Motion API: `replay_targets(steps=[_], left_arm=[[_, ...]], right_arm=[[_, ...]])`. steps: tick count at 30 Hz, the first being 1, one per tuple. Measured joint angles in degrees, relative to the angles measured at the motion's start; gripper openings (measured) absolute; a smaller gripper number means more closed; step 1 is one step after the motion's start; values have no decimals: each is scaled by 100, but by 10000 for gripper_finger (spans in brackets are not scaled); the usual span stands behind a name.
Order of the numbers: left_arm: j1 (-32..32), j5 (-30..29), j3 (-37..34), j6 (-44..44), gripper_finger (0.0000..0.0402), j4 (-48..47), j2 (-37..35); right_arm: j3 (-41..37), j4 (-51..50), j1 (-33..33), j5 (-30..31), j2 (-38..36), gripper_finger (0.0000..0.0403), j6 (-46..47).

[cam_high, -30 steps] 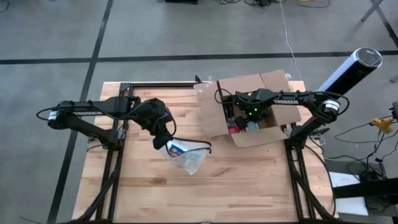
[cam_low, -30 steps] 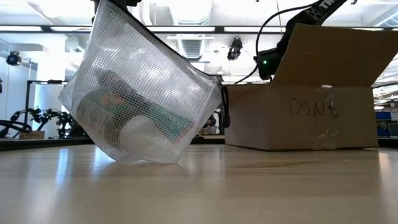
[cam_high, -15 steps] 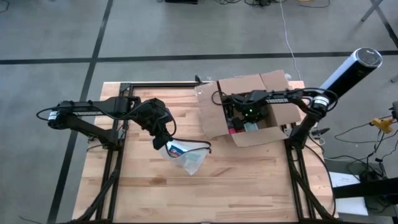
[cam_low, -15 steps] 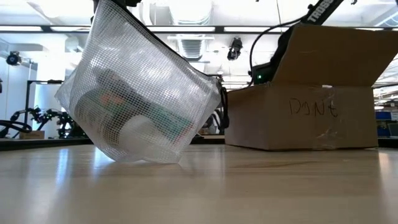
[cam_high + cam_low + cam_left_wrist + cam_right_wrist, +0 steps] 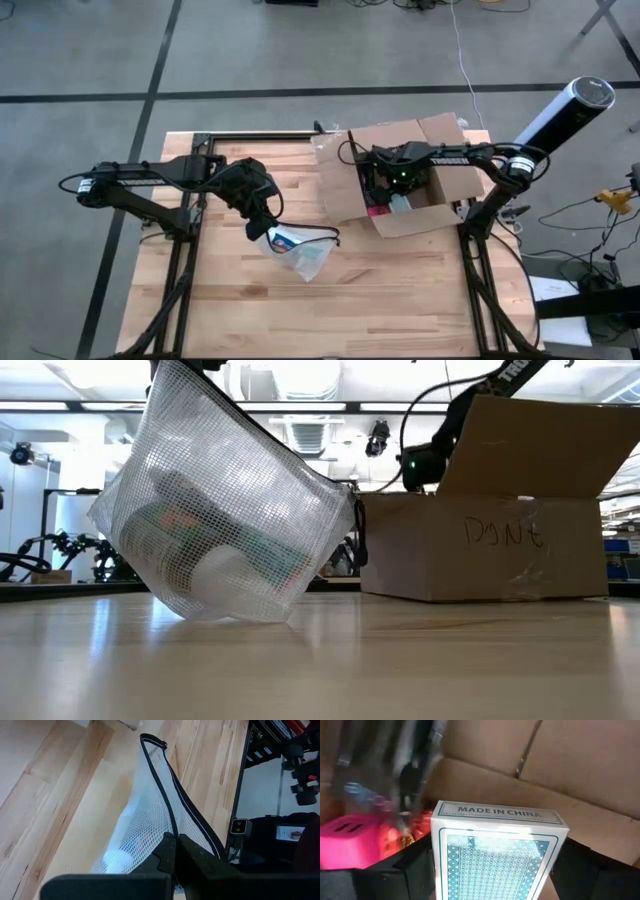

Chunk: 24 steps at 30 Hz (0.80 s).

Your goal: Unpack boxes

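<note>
Workshop floor and lit ceiling around the bench

Dark tape lines (image 5: pixel 150 95) are crossing the grey concrete floor (image 5: pixel 90 50); ceiling light strips (image 5: pixel 330 405) are glowing above background shelving (image 5: pixel 60 550).

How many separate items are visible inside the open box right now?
3, maybe more hidden. A card pack sits between the right gripper's fingers, a pink block lies beside it, and a red packet lies behind, all inside the cardboard box.

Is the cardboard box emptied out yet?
No. Inside the open cardboard box the right wrist view shows a card pack and a pink item, with the right gripper inside the box.
</note>
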Motion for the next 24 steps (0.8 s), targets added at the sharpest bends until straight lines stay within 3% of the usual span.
replay_targets(steps=[12, 24], left_arm=[[2, 1, 0, 5, 0, 0, 2], [2, -1, 0, 19, 0, -1, 2]], right_arm=[[1058, -115, 53, 0, -1078, 287, 156], [2632, 1843, 742, -572, -916, 287, 181]])
